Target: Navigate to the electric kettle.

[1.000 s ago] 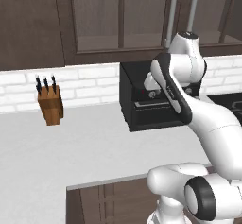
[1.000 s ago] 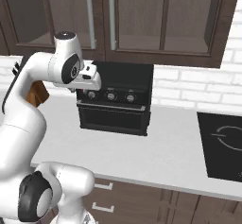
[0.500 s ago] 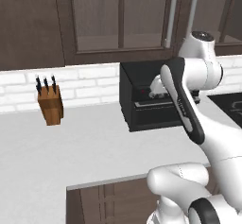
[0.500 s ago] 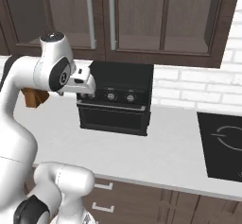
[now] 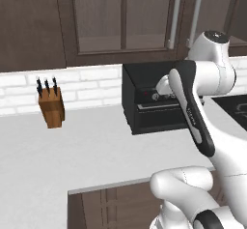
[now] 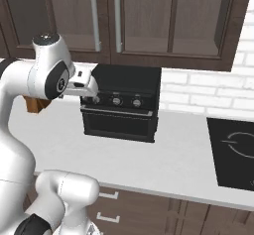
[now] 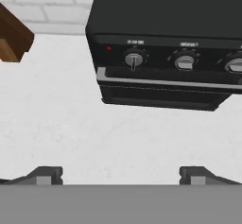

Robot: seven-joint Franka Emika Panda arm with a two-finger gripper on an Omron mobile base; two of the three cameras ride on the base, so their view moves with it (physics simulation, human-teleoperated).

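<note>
The claw (image 7: 121, 176) is open: in the hand view its two dark finger tips (image 7: 45, 175) stand wide apart at the bottom, and nothing is between them. It hangs above the pale worktop (image 7: 94, 142), looking at the front of the black toaster oven (image 7: 170, 53) with its three knobs.

During the last second the arm has swung. In the left base view the upper joint went from in front of the oven toward the right, and in the right base view the hand (image 6: 82, 85) came lower and now sits just beside the oven's (image 6: 121, 102) left front corner. The scene behind stayed in the same place in both base views, so I judge that the base itself has not driven; only the arm changed its pose.

The knife block (image 5: 50, 105) stands near the back edge of the worktop (image 5: 72, 150), well apart from the oven (image 5: 154, 102) on its left. A cooktop (image 6: 233, 152) lies at the right end of the worktop.

The electric kettle is not visible on this part of the worktop, so I cannot say where it is. For the task this probably means the navigation is not yet advanced: the base must still travel along the kitchen until the kettle comes into the cameras.
</note>
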